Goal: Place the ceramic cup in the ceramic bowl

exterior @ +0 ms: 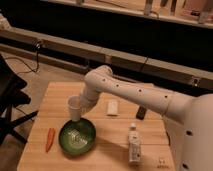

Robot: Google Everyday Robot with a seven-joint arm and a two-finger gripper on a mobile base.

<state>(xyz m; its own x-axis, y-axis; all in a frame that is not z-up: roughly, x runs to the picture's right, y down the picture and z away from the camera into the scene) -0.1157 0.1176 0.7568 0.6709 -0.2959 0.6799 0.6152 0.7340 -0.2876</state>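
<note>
**Cup held over the bowl's far rim**

Nearest me, below my fingers, sits the ceramic bowl on the counter, a carrot to its left. My fingers are clamped on the ceramic cup, upright above the bowl's far edge. Right of them lie a bottle, white block and dark object.

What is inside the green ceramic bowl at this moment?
The ceramic bowl shows only its pale shiny centre. The ceramic cup stands at its far rim, hiding that edge. The gripper is beside the cup.
</note>
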